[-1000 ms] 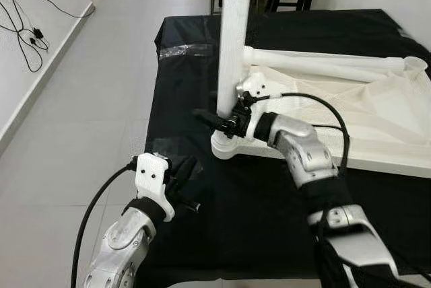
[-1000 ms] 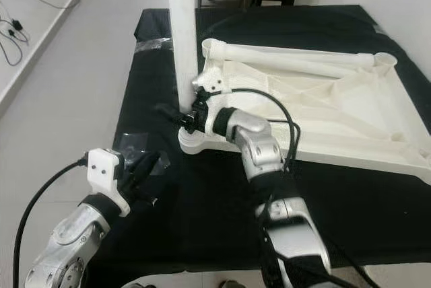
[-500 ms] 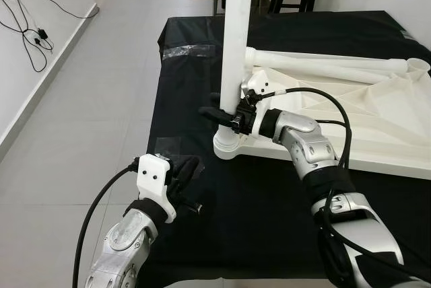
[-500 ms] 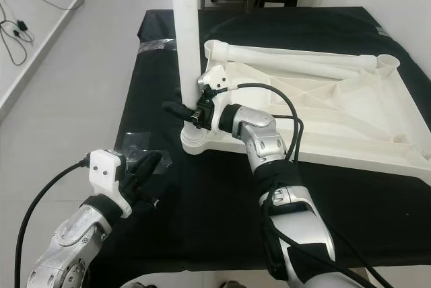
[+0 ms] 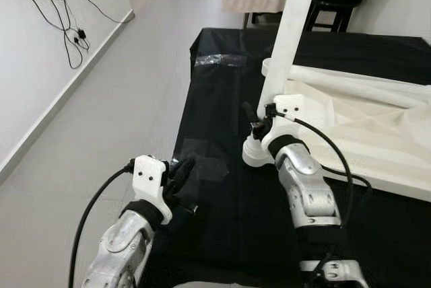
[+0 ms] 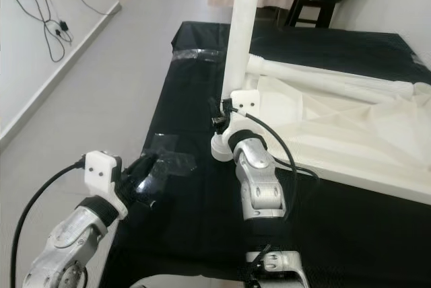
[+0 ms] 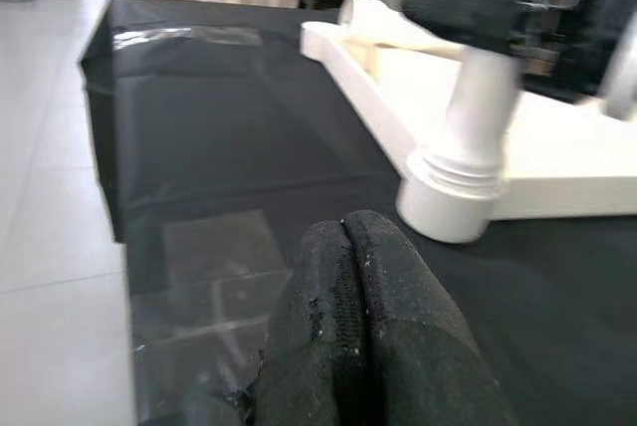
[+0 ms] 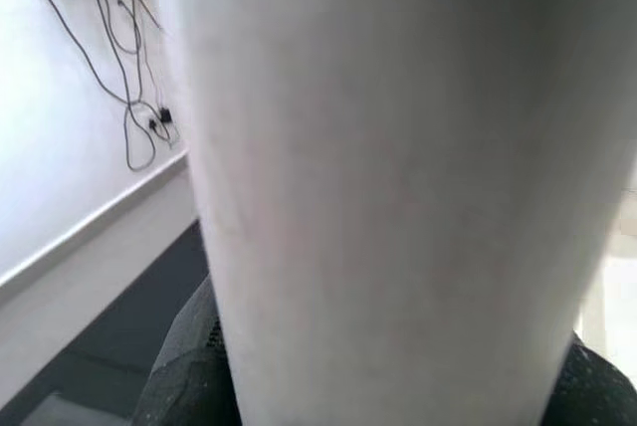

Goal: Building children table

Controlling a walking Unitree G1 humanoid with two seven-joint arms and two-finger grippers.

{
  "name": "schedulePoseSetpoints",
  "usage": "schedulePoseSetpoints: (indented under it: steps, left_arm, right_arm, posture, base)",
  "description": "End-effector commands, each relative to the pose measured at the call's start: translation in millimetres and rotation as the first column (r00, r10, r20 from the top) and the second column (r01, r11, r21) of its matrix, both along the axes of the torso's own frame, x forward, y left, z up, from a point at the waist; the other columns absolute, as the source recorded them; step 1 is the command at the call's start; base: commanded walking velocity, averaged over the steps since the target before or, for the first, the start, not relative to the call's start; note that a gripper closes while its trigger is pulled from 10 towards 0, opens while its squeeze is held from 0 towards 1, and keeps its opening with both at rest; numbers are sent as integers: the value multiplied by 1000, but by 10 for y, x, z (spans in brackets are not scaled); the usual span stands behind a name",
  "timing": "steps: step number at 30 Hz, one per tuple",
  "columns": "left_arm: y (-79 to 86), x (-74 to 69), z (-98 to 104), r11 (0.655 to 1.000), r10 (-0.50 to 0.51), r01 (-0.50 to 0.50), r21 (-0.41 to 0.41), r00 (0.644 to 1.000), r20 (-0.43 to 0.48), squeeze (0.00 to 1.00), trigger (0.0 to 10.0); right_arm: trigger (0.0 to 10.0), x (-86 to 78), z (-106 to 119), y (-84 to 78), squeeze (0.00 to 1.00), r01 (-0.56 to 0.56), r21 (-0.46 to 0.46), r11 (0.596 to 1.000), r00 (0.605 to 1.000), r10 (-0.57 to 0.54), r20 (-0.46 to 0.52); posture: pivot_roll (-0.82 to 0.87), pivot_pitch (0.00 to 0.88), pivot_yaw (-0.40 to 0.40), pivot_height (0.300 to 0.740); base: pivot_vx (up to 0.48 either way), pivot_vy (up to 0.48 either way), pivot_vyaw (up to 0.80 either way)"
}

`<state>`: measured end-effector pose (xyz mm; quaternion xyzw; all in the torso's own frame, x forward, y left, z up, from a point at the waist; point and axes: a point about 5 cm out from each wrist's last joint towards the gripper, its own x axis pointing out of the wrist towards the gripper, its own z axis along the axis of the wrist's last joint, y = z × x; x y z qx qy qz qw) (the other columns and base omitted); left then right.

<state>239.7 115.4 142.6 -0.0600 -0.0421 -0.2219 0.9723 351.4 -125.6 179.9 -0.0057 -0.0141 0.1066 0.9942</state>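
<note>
One leg (image 5: 286,42) stands in the near-left corner socket (image 5: 254,155) of the upturned top (image 6: 350,130) on the counter (image 5: 215,99), my right tool (image 5: 256,124) clamped on it, left tool (image 7: 363,326) closed empty; next I'd twist it tight.

From the head, your two eye views looked forward and down over the black table (image 5: 222,194), sharing the upright white leg (image 6: 240,32). Your left wrist view faced that leg (image 7: 478,117) from low on the tabletop; your right wrist view sat pressed close against it (image 8: 398,197).
</note>
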Motion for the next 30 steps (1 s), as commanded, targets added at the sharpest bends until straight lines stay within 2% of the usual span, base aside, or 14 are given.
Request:
schedulePoseSetpoints:
  steps: [1, 2, 3, 9, 10, 13, 14, 16, 20, 25, 26, 27, 28, 30]
  left_arm:
    - [-7, -8, -23, 1000, 3, -3, 6, 1000, -9, 0, 10000]
    - [-7, -9, -23, 1000, 8, -8, 6, 1000, -9, 0, 10000]
    - [-9, -9, -22, 1000, 10, -10, 11, 1000, -6, 0, 10000]
    - [-30, -18, -24, 1000, -18, 18, 24, 1000, -3, 0, 10000]
    - [-33, -21, -25, 999, -26, 26, 23, 1000, -4, 0, 10000]
    - [-35, -23, -26, 999, -30, 30, 22, 1000, -5, 0, 10000]
    - [-37, -24, -25, 999, -33, 33, 25, 999, -2, 0, 10000]
    - [-43, -28, -16, 999, -35, 35, 31, 999, 7, 0, 10000]
    - [-45, -32, -9, 999, -32, 31, 40, 999, 18, 0, 10000]
    - [-55, -26, -9, 999, -30, 29, 44, 999, 21, 0, 10000]
    - [-60, -26, -11, 999, -28, 27, 45, 999, 22, 0, 10000]
    - [-63, -26, -12, 999, -27, 26, 46, 999, 22, 0, 10000]
    - [-66, -27, -13, 999, -25, 24, 45, 999, 22, 0, 10000]
    - [-68, -27, -14, 999, -24, 23, 44, 999, 22, 0, 10000]
  right_arm:
    - [10000, -17, -381, -126, 0, 39, -33, 999, 983, -44, -179]
    - [10000, -7, -366, -114, 0, 23, -27, 999, 986, -27, -166]
    - [10000, 22, -338, -131, 1000, 26, -32, 999, 988, -31, -149]
    - [10000, 183, -118, -169, 1000, -12, 0, 1000, 997, 12, -75]
    - [10000, 223, -32, -134, 416, -103, -5, 995, 994, 103, -44]
    - [10000, 225, 25, -103, 416, -156, -14, 988, 987, 156, -29]
    - [10000, 212, 47, -77, 0, -236, -44, 971, 972, 235, -22]
    - [10000, 197, 77, -99, 0, -372, -59, 926, 928, 372, -14]
    - [10000, 249, 154, -157, 0, -477, -55, 877, 879, 477, -11]
    - [10000, 329, 209, -226, 0, -505, -92, 858, 862, 506, -22]
    - [8588, 349, 225, -244, 0, -513, -98, 853, 858, 513, -26]
    - [8588, 360, 237, -256, 0, -519, -99, 849, 854, 519, -29]
    - [0, 366, 250, -258, 0, -528, -93, 844, 849, 528, -27]
    - [0, 369, 260, -260, 0, -539, -88, 838, 842, 539, -25]
  posture:
    - [43, 158, -17, 740]
    - [46, 157, -17, 740]
    - [53, 155, -16, 740]
    - [51, 149, -14, 740]
    - [50, 147, -12, 740]
    - [50, 146, -11, 740]
    - [52, 143, -12, 740]
    - [64, 137, -15, 740]
    - [66, 132, -18, 740]
    - [73, 128, -27, 740]
    - [63, 129, -26, 740]
    - [61, 129, -27, 740]
    - [60, 129, -27, 740]
    - [60, 129, -27, 740]
  base:
    - [0, 0, 0]
    - [0, 0, 0]
    - [0, 0, 0]
    - [0, 0, 0]
    - [0, 0, 0]
    - [0, 0, 0]
    - [0, 0, 0]
    - [0, 0, 0]
    - [0, 0, 0]
    - [0, 0, 0]
    - [0, 0, 0]
    - [0, 0, 0]
    - [0, 0, 0]
    - [0, 0, 0]
